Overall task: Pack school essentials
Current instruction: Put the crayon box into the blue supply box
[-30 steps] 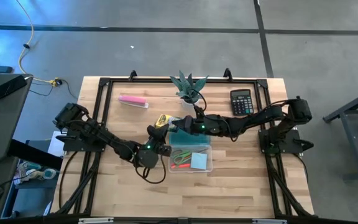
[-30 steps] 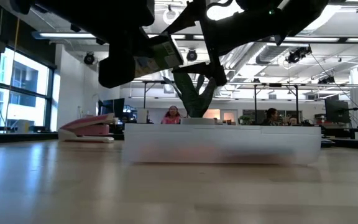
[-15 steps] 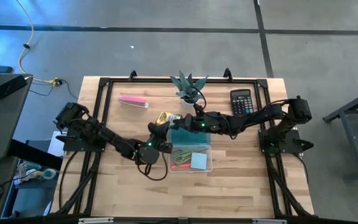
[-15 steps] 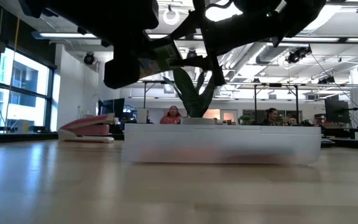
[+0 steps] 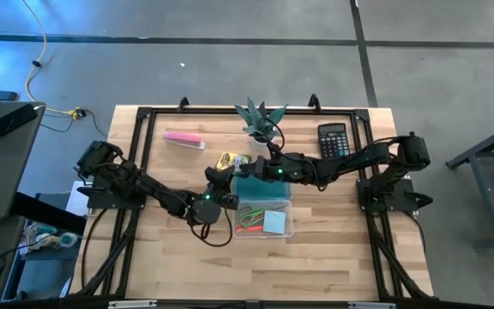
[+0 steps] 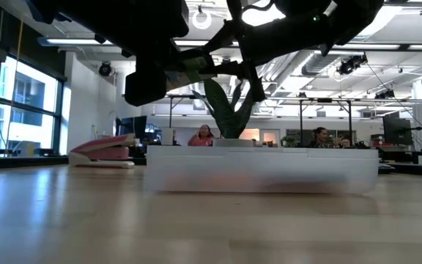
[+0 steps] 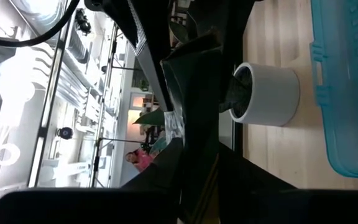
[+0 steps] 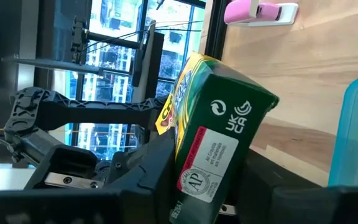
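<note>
**Crayon box held beside the packing bin**

We see the right gripper reaching across the table from the right, its fingers pinched on a yellow-and-green crayon box. In the right wrist view the crayon box sits clamped between the two dark fingers, tilted, its green end panel facing the camera. From above, the box hangs just beyond the far-left corner of the clear plastic bin, not over it.

The left gripper sits close by, just left of the bin and near the box; we cannot tell whether its fingers are spread or pressed together, since its own wrist view is mostly filled with dark shapes.

Inside the bin we make out the green-handled scissors, a red-orange pen on the near-left side, and the light-blue sticky pad to their right. The bin's teal lid lies at its far side.

On the far part of the table stand a potted plant, a black calculator to its right, and a pink stapler to its left. People show in the room beyond.
</note>
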Controlling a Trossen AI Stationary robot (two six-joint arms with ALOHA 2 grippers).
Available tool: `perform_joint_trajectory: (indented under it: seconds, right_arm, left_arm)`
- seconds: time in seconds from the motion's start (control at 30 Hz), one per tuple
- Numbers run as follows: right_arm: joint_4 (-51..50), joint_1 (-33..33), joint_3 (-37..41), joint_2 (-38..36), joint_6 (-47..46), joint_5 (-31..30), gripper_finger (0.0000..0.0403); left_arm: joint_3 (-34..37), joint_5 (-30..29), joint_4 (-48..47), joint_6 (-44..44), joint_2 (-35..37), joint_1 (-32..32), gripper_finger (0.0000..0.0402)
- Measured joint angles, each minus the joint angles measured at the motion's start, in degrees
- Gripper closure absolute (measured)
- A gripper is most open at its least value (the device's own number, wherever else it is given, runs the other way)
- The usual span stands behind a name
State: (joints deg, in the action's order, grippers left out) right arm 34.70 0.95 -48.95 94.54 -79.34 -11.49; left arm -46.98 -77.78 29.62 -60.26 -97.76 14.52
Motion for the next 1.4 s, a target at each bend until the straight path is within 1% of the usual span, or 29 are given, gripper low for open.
perform_joint_trajectory:
  seconds: [0.2,0.33,0.47,0.6,0.77,0.87,1.0,1.13,1.23,1.3,1.4]
  right_arm:
    - [0.0,0.0,0.0,0.0,1.4,0.0,0.0284]
    - [0.0,0.0,0.1,0.0,2.9,0.0,0.0284]
    - [0.0,-0.2,0.1,0.0,4.9,0.1,0.0284]
    - [0.2,-0.6,0.1,0.0,6.9,0.4,0.0285]
    - [0.3,-1.6,0.0,0.0,9.8,1.4,0.0285]
    - [0.3,-2.1,0.1,0.0,10.4,2.4,0.0285]
    - [0.3,-2.6,0.1,0.0,11.1,3.3,0.0288]
    - [0.3,-3.4,0.0,0.0,11.9,4.3,0.0303]
    - [0.3,-3.8,0.0,0.0,12.4,4.6,0.0314]
    - [0.3,-4.0,0.0,-0.1,12.8,4.8,0.0317]
    - [0.1,-4.7,0.0,-0.9,14.0,5.8,0.0318]
  left_arm:
    - [0.0,0.8,-0.3,0.1,0.0,0.0,0.0328]
    - [0.0,1.6,-0.2,0.1,0.0,0.0,0.0308]
    - [0.0,3.8,-1.4,0.3,0.0,0.0,0.0274]
    - [0.0,5.9,-1.4,3.2,0.0,0.1,0.0235]
    - [0.0,5.2,-1.5,8.6,0.0,0.5,0.0187]
    - [0.0,3.9,-1.5,10.9,0.0,0.5,0.0167]
    - [0.0,3.3,-1.5,13.7,0.0,0.5,0.0157]
    - [0.0,3.0,-1.5,16.3,0.0,0.6,0.0158]
    - [0.0,1.3,-1.5,18.3,0.0,1.0,0.0159]
    - [0.0,0.1,-1.5,20.0,0.2,1.6,0.0160]
    - [0.0,0.2,-1.5,22.8,0.4,2.9,0.0160]
